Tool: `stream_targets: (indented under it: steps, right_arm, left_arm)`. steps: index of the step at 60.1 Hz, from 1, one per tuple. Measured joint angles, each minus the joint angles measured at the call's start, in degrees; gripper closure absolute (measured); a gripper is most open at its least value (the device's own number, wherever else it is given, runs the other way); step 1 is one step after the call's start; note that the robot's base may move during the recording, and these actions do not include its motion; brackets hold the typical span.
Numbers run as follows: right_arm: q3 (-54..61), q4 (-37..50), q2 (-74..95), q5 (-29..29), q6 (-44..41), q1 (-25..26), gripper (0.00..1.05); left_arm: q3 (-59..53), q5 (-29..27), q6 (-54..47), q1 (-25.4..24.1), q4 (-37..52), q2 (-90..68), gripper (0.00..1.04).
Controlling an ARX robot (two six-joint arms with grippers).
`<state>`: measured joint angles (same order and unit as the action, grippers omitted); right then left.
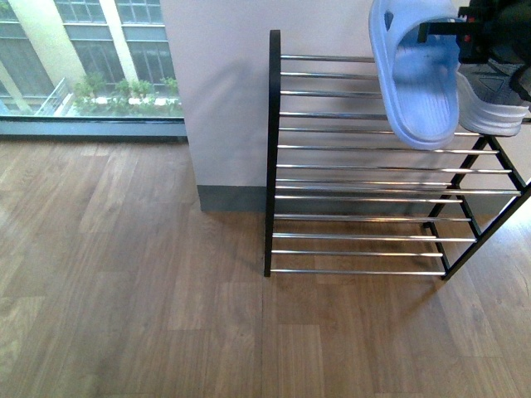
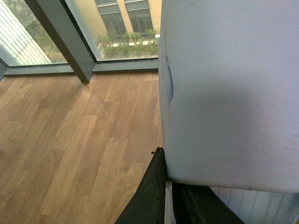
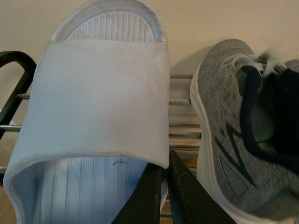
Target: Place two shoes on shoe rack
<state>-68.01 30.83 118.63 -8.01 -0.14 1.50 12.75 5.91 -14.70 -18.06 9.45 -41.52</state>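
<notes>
pincer: right pincer (image 3: pixel 164 186) clamped on blue slide (image 1: pixel 417 75) strap; left pincer's state not visible
slide: hanging over shoe rack (image 1: pixel 365 170) top right, beside grey sneaker (image 1: pixel 492 99)
risk: release could drop toe between rods or knock sneaker

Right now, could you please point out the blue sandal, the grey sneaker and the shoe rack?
blue sandal (image 3: pixel 103 93): right wrist view, on its wide strap.
grey sneaker (image 3: pixel 224 135): right wrist view, on its knit side.
shoe rack (image 1: pixel 272 149): front view, on its black side frame.
</notes>
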Motion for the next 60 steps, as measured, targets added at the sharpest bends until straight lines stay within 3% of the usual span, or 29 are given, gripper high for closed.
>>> stream_targets:
  steps: [23, 46, 60]
  right_arm:
    - [-27.15, -16.85, 16.15, -4.72, -5.18, 0.35, 1.03]
    - [-42.47, -24.81, 23.98, -8.66, -7.69, 1.97, 1.03]
    - [-41.42, -21.75, 23.71, -7.23, -8.11, 2.05, 0.59]
  left_arm:
    - [0.0, 0.02, 0.0, 0.0, 0.0, 0.0, 1.03]
    - [0.0, 0.02, 0.0, 0.0, 0.0, 0.0, 1.03]
    - [0.0, 0.0, 0.0, 0.0, 0.0, 0.0, 1.03]
